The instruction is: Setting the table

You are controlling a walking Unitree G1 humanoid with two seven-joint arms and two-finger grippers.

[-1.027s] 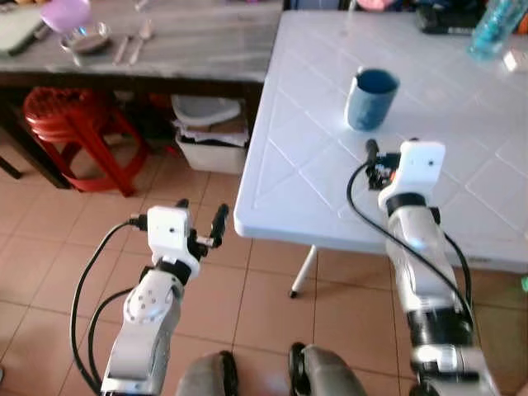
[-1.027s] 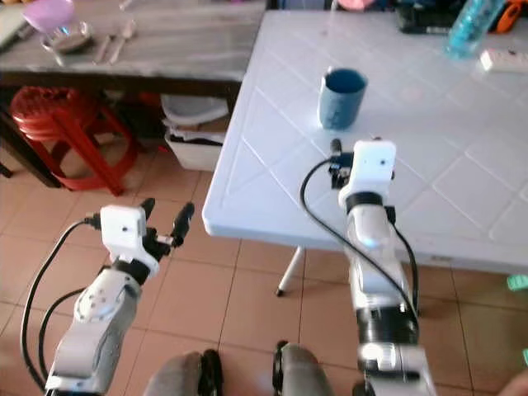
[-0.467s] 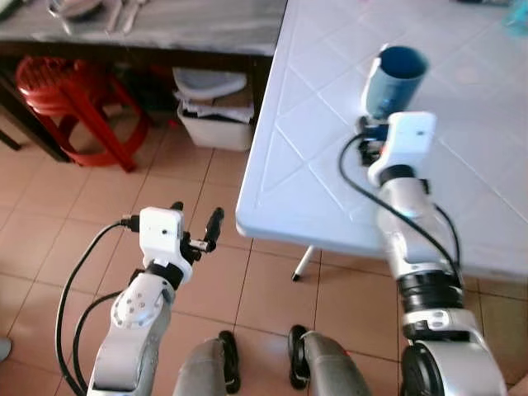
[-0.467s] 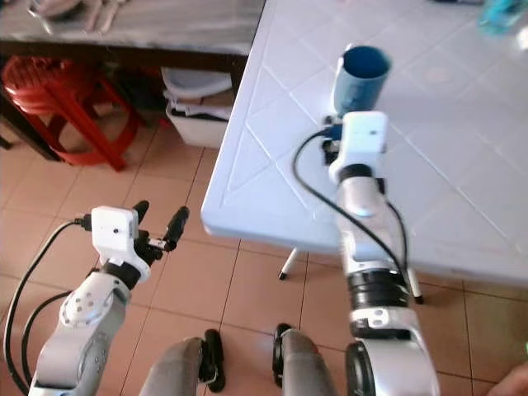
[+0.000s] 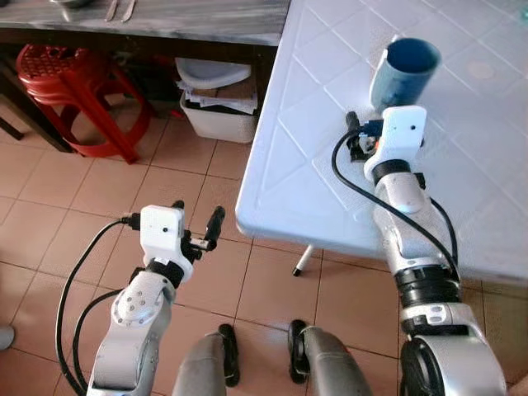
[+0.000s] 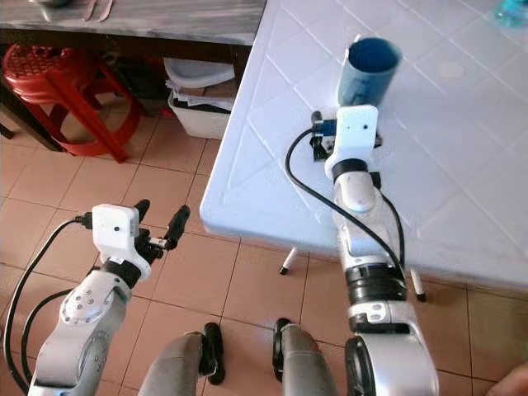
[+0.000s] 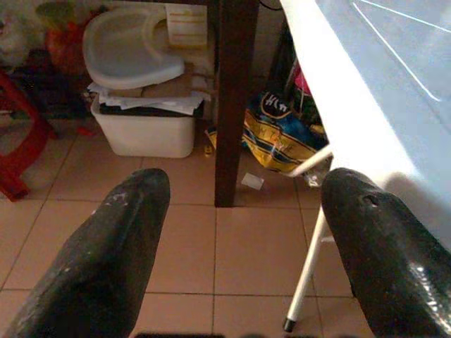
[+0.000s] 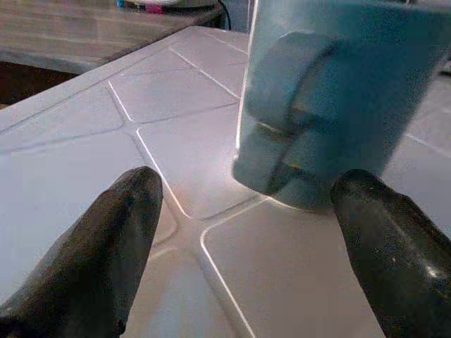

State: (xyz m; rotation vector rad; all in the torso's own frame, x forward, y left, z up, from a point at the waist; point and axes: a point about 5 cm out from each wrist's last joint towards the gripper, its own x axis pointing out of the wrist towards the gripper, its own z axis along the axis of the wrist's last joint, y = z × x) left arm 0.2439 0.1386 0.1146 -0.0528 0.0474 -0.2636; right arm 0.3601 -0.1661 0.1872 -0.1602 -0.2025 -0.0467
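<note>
mug (image 5: 403,73) blue, upright, handled | right gripper (image 8: 246,211) spread near | left gripper (image 7: 239,232) spread

Plainly a home, somewhere by the dining spot: terracotta floor tiles (image 5: 49,214), white plastic table (image 5: 305,107) with a blue mug (image 5: 402,73), red plastic stool (image 5: 70,87), cutlery (image 5: 120,8) on a grey wooden table (image 5: 190,15), storage bin (image 7: 144,123) beneath with papers.

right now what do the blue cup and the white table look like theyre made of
Blue cup: probably glazed ceramic, given its thick wall, moulded handle and soft sheen, though plastic is possible. White table: likely moulded plastic, with a glossy top, pressed diamond grooves and a rounded lip.
</note>
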